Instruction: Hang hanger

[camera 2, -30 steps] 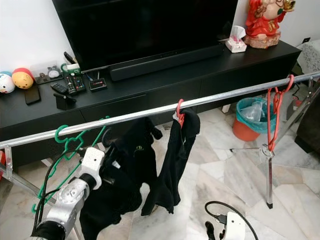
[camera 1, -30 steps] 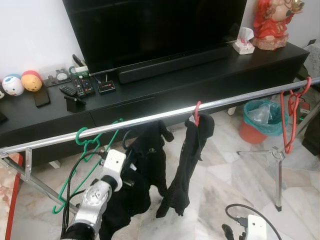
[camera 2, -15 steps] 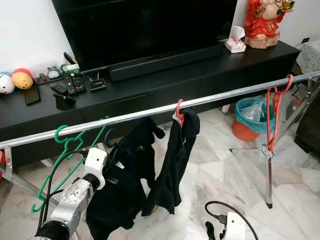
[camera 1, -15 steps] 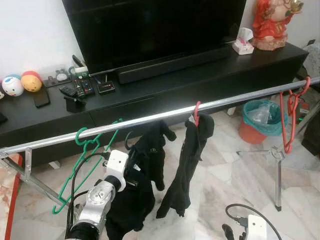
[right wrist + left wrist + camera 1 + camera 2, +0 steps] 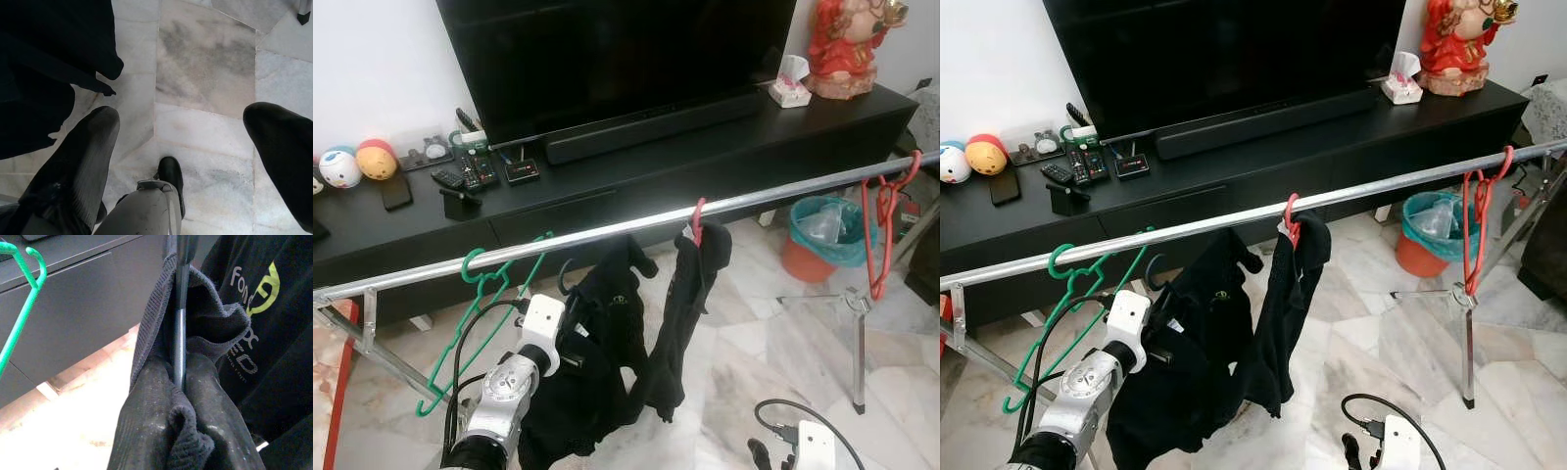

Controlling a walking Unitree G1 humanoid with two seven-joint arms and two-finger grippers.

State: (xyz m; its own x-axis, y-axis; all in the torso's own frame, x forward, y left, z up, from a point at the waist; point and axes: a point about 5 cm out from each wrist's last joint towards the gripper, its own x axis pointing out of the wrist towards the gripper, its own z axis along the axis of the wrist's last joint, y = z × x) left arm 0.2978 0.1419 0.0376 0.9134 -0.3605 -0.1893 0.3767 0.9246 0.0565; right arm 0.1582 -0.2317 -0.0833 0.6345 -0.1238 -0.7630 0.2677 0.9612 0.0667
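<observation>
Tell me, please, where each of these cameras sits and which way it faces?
Left eye view: on the head, facing forward and down at the metal rail before the TV cabinet; the left arm shows.
Right eye view: the head's other eye, same scene; the right arm shows low down.
Left wrist view: along the left gripper, shut on the dark hanger carrying the black shirt.
Right wrist view: along the open right gripper, down at the marble floor.
Shared: both eyes and the left wrist show the green hanger.
</observation>
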